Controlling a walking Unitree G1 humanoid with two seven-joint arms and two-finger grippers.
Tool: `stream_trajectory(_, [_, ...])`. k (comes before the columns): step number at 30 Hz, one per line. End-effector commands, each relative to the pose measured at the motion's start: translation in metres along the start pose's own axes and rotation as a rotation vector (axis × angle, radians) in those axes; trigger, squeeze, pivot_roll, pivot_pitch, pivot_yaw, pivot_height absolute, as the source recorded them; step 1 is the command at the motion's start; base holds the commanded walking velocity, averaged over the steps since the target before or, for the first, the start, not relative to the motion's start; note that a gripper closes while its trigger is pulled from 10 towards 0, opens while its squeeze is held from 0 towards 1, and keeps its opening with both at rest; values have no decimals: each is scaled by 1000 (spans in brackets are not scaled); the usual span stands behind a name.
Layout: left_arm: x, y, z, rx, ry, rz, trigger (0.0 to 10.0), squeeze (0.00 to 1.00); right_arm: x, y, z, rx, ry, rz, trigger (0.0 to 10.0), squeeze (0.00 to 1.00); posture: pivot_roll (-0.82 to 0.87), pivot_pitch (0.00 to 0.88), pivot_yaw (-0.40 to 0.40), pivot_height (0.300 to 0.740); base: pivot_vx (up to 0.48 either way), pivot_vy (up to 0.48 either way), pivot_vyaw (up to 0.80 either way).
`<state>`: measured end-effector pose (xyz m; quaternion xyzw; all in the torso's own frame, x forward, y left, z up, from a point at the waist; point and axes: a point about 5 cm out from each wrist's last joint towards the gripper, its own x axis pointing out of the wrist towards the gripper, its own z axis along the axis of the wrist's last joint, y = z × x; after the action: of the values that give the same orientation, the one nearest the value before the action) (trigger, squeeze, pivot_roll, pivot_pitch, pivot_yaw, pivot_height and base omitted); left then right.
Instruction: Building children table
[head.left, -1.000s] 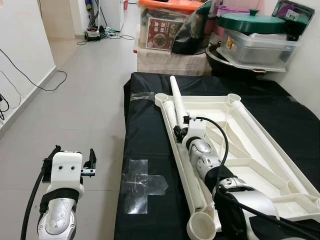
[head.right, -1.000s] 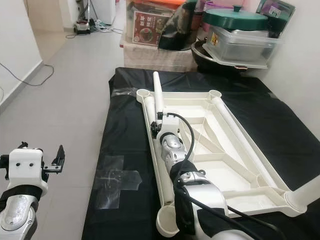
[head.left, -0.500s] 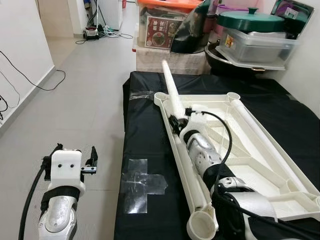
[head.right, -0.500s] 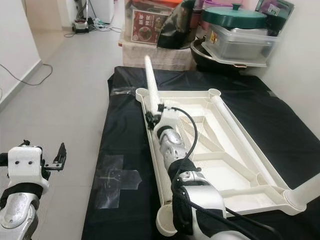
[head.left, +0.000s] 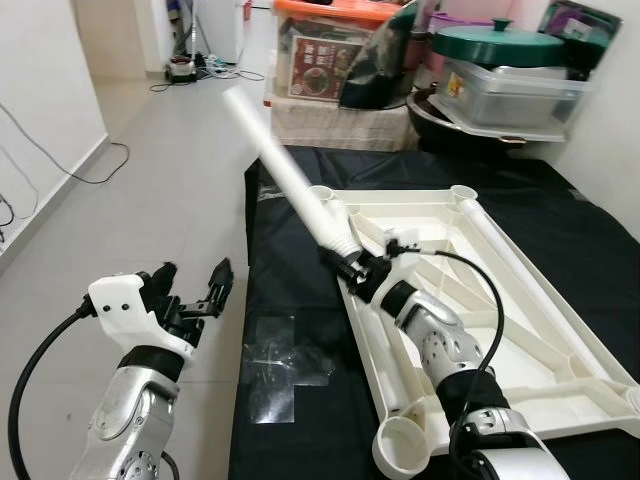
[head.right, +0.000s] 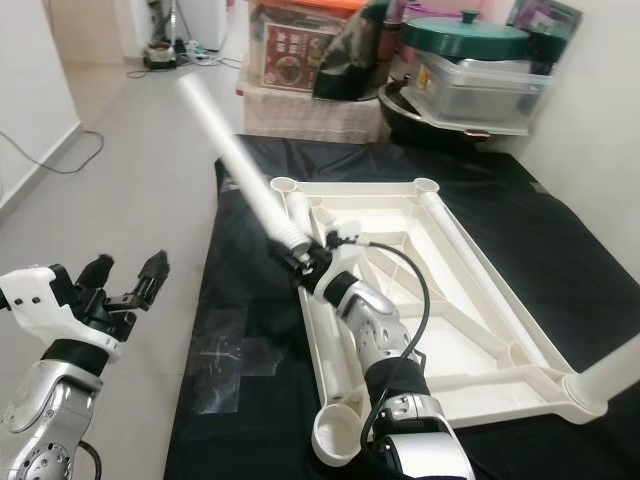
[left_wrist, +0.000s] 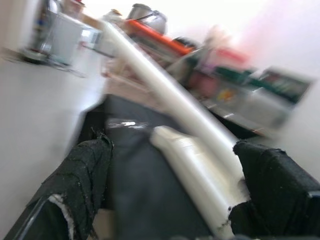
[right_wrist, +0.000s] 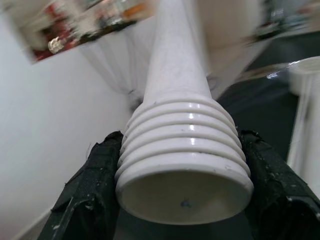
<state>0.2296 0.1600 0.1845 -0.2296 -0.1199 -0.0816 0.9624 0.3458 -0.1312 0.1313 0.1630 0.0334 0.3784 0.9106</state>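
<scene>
right gripper clamped on ribbed threaded end of smooth white table leg — now swung leftward off the tabletop | left gripper — fingers apart, raised

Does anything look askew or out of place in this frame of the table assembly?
The white leg sticks out at a slant over the table's edge toward the floor side, gripped at its threaded end by the right tool, not seated in any corner socket of the upturned tabletop. The left tool hangs open beside the table.
</scene>
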Motion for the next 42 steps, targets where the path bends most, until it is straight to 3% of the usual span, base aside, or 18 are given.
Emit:
stream_trajectory(1, [-1, -9, 2, -98, -14, -69, 10000, 0, -11, 0, 5, 26, 2, 90, 0, 0, 105, 0, -85, 740, 0, 0, 0])
stream_trajectory(4, [0, -8, 1, -186, -12, -83, 10000, 0, -27, 2, 11, 67, 6, 194, 0, 0, 95, 0, -80, 740, 0, 0, 0])
stream_trajectory(6, [0, -6, 0, -193, -9, -80, 10000, 0, -29, 3, 12, 74, 5, 213, 0, 0, 95, 0, -80, 740, 0, 0, 0])
stream_trajectory(11, [3, -1, 1, -316, -34, -56, 10000, 0, -42, 16, 6, 97, 42, 358, 0, 0, 93, 0, -82, 740, 0, 0, 0])
stream_trajectory(22, [9, -1, 12, -428, -94, -78, 10000, 0, -59, 29, -6, 127, 163, 548, 0, 0, 101, 0, -94, 740, 0, 0, 0])
stream_trajectory(29, [8, 14, 13, -463, -96, -42, 10000, 0, -73, 35, -1, 148, 202, 667, 0, 0, 93, 0, -97, 740, 0, 0, 0])
stream_trajectory(34, [8, 14, 15, -485, -96, -50, 10000, 0, -76, 32, 1, 152, 211, 651, 0, 0, 89, 0, -100, 740, 0, 0, 0])
stream_trajectory(42, [7, -6, 13, -500, -70, -140, 10000, 0, -54, 13, 6, 124, 106, 433, 0, 0, 88, 0, -99, 740, 0, 0, 0])
